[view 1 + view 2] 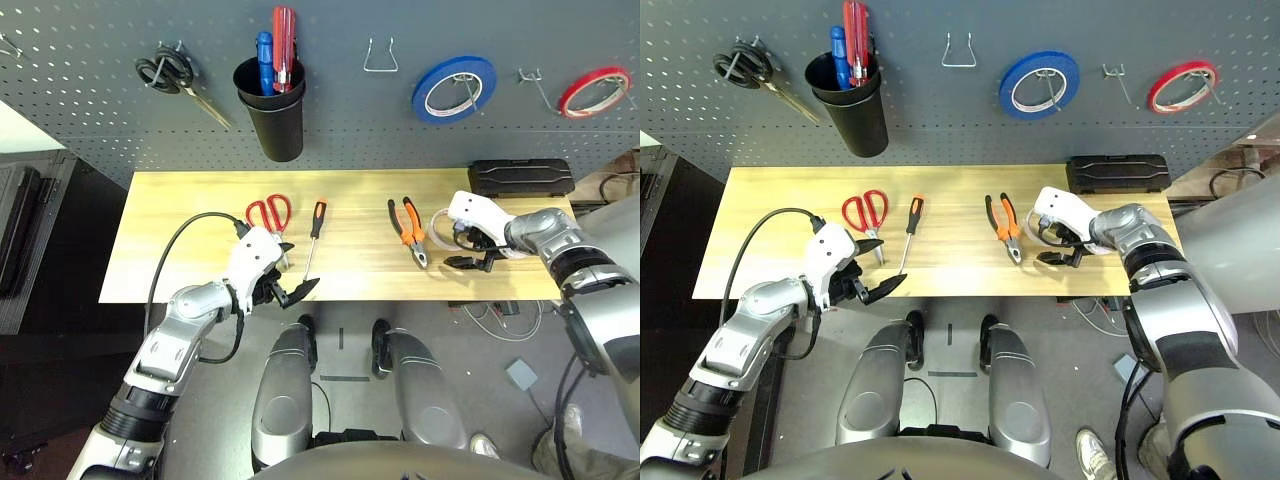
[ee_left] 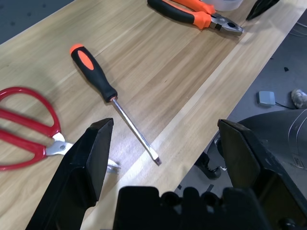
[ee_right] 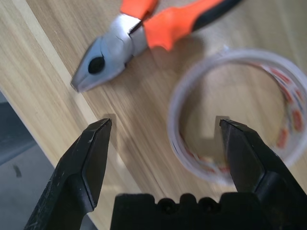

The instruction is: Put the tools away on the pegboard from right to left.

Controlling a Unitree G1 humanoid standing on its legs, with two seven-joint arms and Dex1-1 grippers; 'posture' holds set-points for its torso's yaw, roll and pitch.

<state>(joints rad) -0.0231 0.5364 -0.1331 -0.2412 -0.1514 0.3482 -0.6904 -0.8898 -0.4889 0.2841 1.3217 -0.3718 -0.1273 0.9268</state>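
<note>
While empty and wide open, right claw [image 3: 163, 129] over whitish tape roll [image 3: 240, 115] beside pliers [image 3: 144, 33]

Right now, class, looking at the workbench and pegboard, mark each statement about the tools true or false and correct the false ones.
1. The pliers lie on the table. True.
2. The right tool grips the whitish tape roll. False: it is open above it.
3. The screwdriver stands in the black cup. False: it lies on the table.
4. The blue tape roll hangs on the pegboard. True.
5. The left tool is open. True.
</note>
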